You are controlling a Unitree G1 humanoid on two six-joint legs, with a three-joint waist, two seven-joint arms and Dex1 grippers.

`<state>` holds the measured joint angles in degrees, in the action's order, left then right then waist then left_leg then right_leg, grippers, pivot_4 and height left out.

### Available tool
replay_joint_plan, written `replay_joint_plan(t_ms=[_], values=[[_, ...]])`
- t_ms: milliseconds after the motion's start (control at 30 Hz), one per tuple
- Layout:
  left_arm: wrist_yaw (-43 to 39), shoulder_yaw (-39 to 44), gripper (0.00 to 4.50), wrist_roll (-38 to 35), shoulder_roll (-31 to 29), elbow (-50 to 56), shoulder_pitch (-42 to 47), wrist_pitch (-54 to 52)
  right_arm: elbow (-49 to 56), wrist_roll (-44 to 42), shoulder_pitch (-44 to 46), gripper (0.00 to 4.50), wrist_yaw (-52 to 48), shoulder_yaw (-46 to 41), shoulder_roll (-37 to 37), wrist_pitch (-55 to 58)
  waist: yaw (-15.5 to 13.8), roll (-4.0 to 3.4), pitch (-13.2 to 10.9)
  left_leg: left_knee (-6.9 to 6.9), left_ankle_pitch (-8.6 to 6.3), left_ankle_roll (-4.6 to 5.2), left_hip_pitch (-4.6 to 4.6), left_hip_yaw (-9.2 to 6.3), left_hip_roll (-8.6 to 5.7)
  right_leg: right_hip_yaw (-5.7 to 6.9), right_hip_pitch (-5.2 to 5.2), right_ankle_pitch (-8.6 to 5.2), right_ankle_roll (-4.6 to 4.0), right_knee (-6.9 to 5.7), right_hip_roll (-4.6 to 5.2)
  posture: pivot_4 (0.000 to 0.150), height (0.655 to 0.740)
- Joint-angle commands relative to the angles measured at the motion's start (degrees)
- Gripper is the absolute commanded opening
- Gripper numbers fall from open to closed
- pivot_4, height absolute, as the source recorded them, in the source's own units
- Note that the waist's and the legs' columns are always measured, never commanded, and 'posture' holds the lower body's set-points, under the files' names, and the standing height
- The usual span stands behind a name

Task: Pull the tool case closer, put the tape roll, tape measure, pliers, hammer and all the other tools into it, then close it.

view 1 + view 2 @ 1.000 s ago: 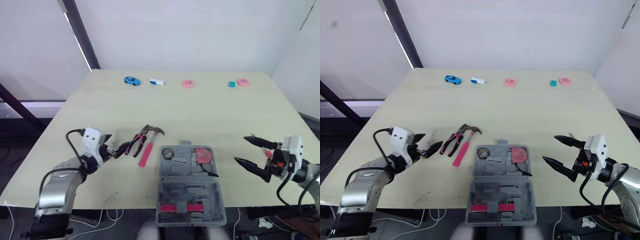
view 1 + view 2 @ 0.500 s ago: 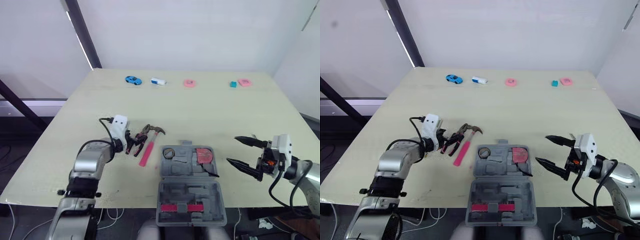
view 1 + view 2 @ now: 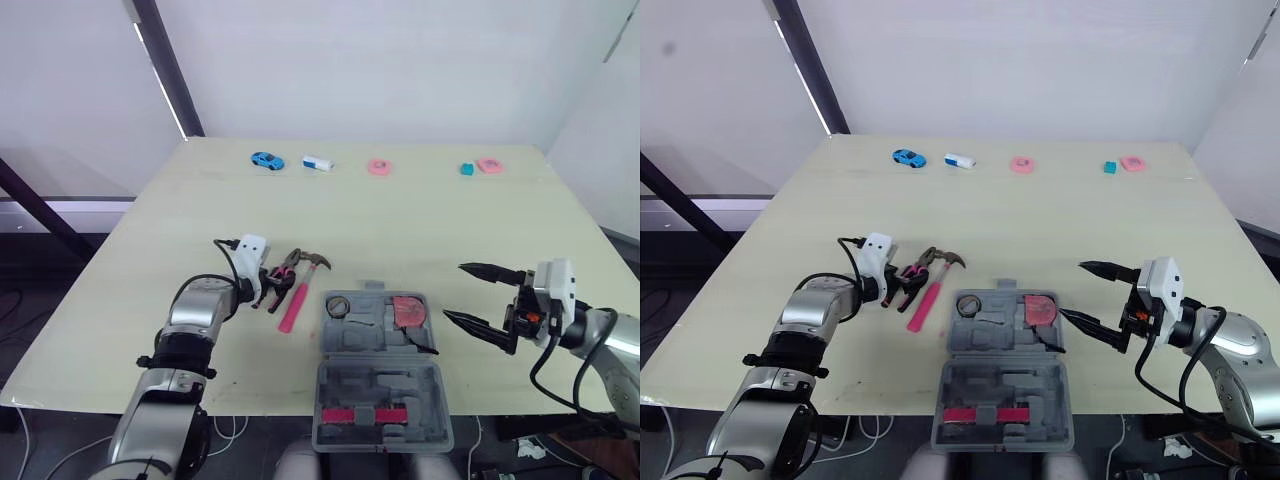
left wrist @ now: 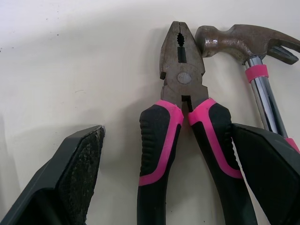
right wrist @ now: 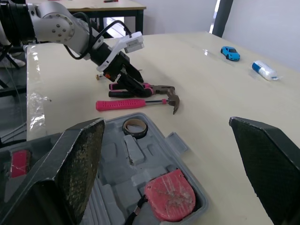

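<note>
My left fingers [image 4: 77, 176] are apart astride the pliers [image 4: 182, 79], so I'd close squarely on both handles (hammer [image 4: 236, 40] seemingly crowds one).

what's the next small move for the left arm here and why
Probably close the left end effector on the pliers. It is open, with a finger on either side of the pink-and-black handles, low at the table. The hammer shaft lies right beside one finger, so a slow squeeze seems wise before lifting toward the open tool case.
</note>
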<state>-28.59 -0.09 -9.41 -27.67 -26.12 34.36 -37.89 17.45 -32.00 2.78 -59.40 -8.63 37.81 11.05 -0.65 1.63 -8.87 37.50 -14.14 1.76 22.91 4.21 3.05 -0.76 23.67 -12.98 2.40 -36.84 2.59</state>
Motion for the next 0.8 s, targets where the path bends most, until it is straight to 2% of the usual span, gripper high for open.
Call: replay_joint_plan(t_ms=[33, 167, 267, 333, 367, 633, 800], values=[[-0.78, 0.19, 4.50, -0.11, 0.75, -0.80, 0.51, -1.33, 1.56, 0.01, 0.67, 4.46, 0.39, 0.04, -0.19, -0.74, 0.00, 0.00, 0.00, 0.00, 0.00, 0.00, -0.01, 0.00, 0.00, 0.00, 0.00, 0.00, 0.00, -0.01, 0.00, 0.150, 0.7395], [-0.95, -0.58, 4.50, 1.03, 1.24, -2.62, 1.23, -1.04, 1.61, 0.21, 1.20, 4.46, 0.59, 0.60, -0.19, -0.75, -0.14, -0.02, 0.01, 0.04, 0.00, 0.00, -0.01, -0.01, 0.00, 0.00, -0.02, 0.00, 0.00, -0.03, 0.00, 0.150, 0.7395], [-0.25, -0.30, 3.70, 1.68, 1.53, -3.17, 1.73, -0.31, 2.24, 0.09, 1.62, 4.50, 1.10, 1.07, -0.36, -0.26, -0.12, -0.03, 0.02, 0.12, 0.01, 0.00, -0.02, -0.03, -0.01, 0.02, -0.06, 0.01, 0.00, -0.06, 0.00, 0.150, 0.7395], [0.64, -0.06, 2.62, 2.15, 1.82, -3.37, 1.65, 0.08, 2.70, 0.19, 1.70, 4.50, 1.58, 1.61, -0.51, -0.05, -0.12, -0.04, 0.03, 0.15, 0.00, 0.00, -0.02, -0.03, -0.01, 0.01, -0.07, 0.01, 0.01, -0.07, 0.00, 0.150, 0.7395], [0.98, 0.09, 2.40, 2.29, 1.95, -3.48, 1.57, 0.19, 2.96, 0.24, 1.70, 4.50, 1.80, 1.89, -0.57, 0.06, -0.11, -0.05, 0.03, 0.16, 0.00, 0.00, -0.02, -0.03, -0.01, 0.01, -0.08, 0.01, 0.01, -0.07, 0.01, 0.150, 0.7395], [1.38, 0.91, 2.40, 2.16, 1.88, -2.19, 0.63, 0.10, 3.76, -0.44, 1.99, 4.50, 2.66, 2.62, -0.92, 0.73, -0.10, -0.06, 0.04, 0.31, 0.00, 0.00, -0.03, -0.06, -0.01, 0.02, -0.13, 0.01, 0.01, -0.16, 0.01, 0.150, 0.7395], [-0.15, 1.77, 2.40, 1.18, -0.56, 5.43, -2.54, -2.76, 3.59, -1.30, 2.55, 4.50, 1.64, 2.60, -0.92, 0.98, 0.37, -0.06, 0.03, 0.33, 0.00, 0.00, -0.03, -0.04, 0.01, 0.01, -0.13, 0.02, 0.01, -0.16, 0.01, 0.150, 0.7395]])
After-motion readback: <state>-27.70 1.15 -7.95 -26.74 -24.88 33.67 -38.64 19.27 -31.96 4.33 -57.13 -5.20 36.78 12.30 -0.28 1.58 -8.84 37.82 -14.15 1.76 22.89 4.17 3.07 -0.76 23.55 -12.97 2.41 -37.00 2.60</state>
